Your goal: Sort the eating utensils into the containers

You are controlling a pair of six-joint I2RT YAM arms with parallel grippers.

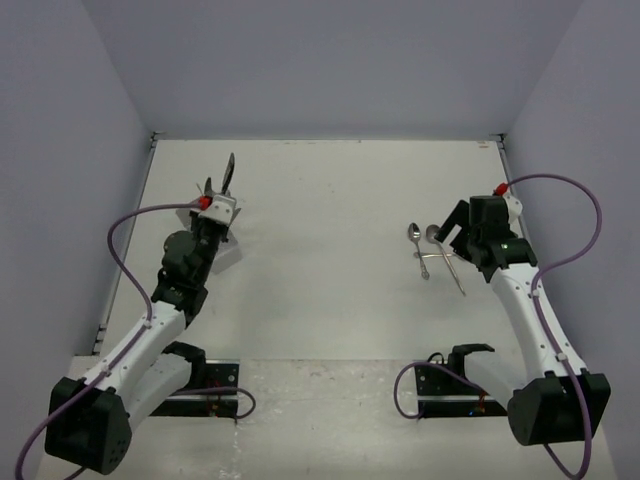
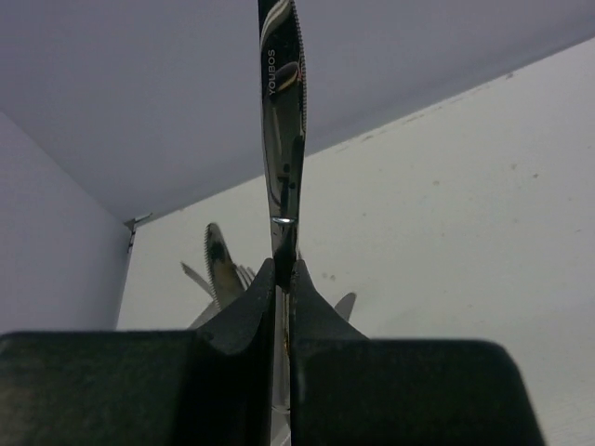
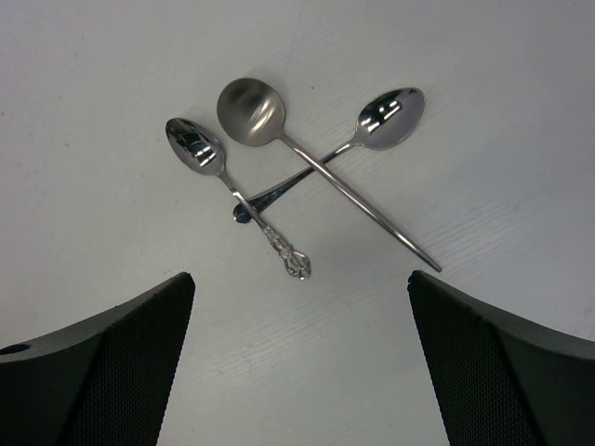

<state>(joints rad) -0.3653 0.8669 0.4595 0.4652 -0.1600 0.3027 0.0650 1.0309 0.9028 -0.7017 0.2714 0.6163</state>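
Table knife [image 2: 282, 121]: held upright in the tightly closed left gripper [image 2: 282, 279], far left, at the holder [image 1: 228, 208]. Lowering into a compartment is judged next. Three spoons [image 3: 249, 110]: crossed at right, beneath the wide-open, empty right gripper [image 3: 299, 288].

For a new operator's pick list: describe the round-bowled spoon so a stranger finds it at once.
On the right side of the table, just ahead of the open right end effector, three spoons lie crossed. The round-bowled spoon is the middle one: unlike the ornate-handled spoon and the oval spoon flanking it, it has a circular bowl and the longest, plain straight handle.
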